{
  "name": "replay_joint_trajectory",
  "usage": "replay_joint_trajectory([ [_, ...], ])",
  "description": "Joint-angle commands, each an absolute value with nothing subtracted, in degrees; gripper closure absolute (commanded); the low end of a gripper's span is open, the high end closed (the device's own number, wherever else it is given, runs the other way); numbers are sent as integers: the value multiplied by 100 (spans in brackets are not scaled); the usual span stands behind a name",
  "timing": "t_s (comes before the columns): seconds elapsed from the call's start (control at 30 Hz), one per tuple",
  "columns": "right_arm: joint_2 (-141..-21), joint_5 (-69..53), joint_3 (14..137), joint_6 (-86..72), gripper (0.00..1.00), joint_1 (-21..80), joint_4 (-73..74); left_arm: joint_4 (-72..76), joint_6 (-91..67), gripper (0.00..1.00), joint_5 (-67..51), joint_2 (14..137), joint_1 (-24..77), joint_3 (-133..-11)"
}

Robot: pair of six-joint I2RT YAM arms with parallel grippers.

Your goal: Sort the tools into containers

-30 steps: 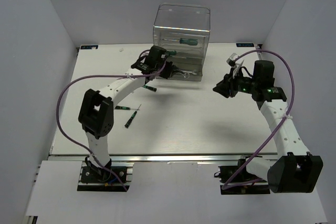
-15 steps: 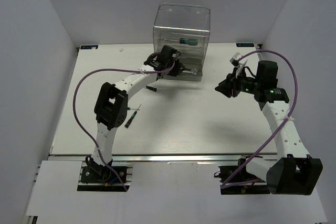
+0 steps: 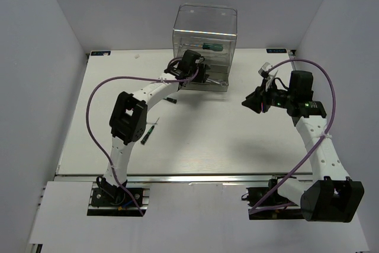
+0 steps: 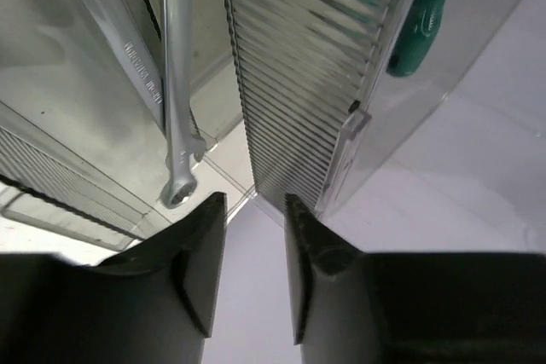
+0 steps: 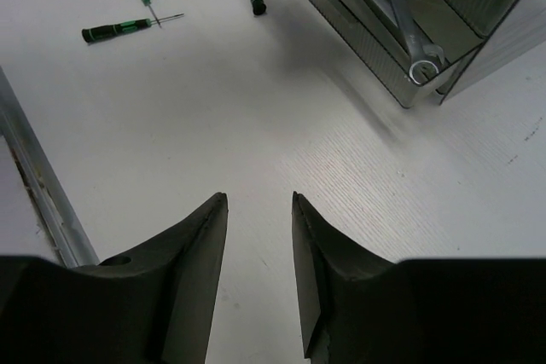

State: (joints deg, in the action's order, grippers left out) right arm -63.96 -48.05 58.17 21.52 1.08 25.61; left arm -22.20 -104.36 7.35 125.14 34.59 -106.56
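Screwdrivers (image 5: 119, 30) with green-and-black handles lie loose on the white bench (image 3: 225, 134), left of its middle. The right wrist view shows three of them. From above only two are plain: one (image 3: 170, 99) just near of the box and another (image 3: 146, 135) nearer still, its thin shaft hard to follow. The left arm (image 3: 127, 117) lies across that patch of bench and covers part of it.

At the far middle stands the clear box (image 3: 204, 34). A green-handled screwdriver (image 3: 210, 45) lies on an upper level inside, its shaft faint through the plastic. The lowest drawer (image 5: 375, 31) juts out on the near side. It holds a silver wrench (image 4: 177, 83) with its ring end nearest. A second wrench (image 4: 119, 31) beside it is cut off by the frame edge.

The left tool (image 4: 254, 270) hangs right at this drawer's front, its fingers a narrow gap apart with nothing between them. Whether it touches the drawer cannot be told. The right tool (image 5: 258, 270) hovers over bare bench to the right of the box, well apart from it, its fingers parted and empty.
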Motion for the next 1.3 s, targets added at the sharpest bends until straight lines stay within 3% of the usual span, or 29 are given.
replay_joint_trajectory([
  [0.0, -6345, -5412, 5800, 2679, 58, 70, 2898, -1820, -10450, 58, 607, 11884, 3463, -10433],
  [0.03, -6372, -5745, 5827, 2898, 60, 70, 3031, -1680, -10415, 65, 580, 11796, 3463, -10372],
  [0.07, -6459, -5966, 5853, 3605, 65, 70, 3206, -1635, -10250, 82, 510, 11717, 3463, -10293],
  [0.1, -6521, -6177, 5932, 4021, 76, 79, 3408, -1617, -10144, 90, 475, 11611, 3463, -10266],
  [0.17, -6801, -6355, 6055, 5047, 86, 218, 3971, -1565, -9732, 100, 422, 11251, 3463, -10161],
  [0.3, -7417, -5355, 6529, 5537, 100, 1114, 4210, -855, -8634, 100, 404, 10128, 3454, -8726],
  [0.37, -7742, -4302, 6671, 5170, 100, 1849, 3643, -318, -7758, 100, 527, 9156, 3454, -7949],
  [0.4, -7839, -3898, 6688, 4707, 100, 2072, 3378, -264, -7482, 97, 727, 8801, 3454, -7571],
  [0.43, -7944, -3267, 6680, 4476, 100, 2231, 3105, -307, -7236, 75, 808, 8467, 3437, -6863],
  [0.53, -8419, -2080, 6732, 3894, 100, 2706, 2111, -1129, -6392, 34, 1071, 7227, 3375, -5910],
  [0.63, -9295, -972, 7101, 3509, 100, 3014, 1645, -2149, -5575, 21, 1413, 6260, 3375, -5425],
  [0.77, -10229, -98, 7926, 3226, 100, 3050, 1381, -2619, -5423, 19, 1617, 5170, 3366, -4697],
  [0.93, -10888, 849, 8121, 3226, 100, 3067, 338, -2479, -5834, 18, 1626, 3984, 3366, -3737],
  [1.1, -11311, 1625, 8323, 3384, 100, 3085, -544, -2303, -5977, 18, 1591, 3700, 3375, -3261],
  [1.27, -11390, 1082, 8446, 3314, 100, 3076, -703, -2110, -5898, 18, 1512, 4007, 3366, -3296],
])
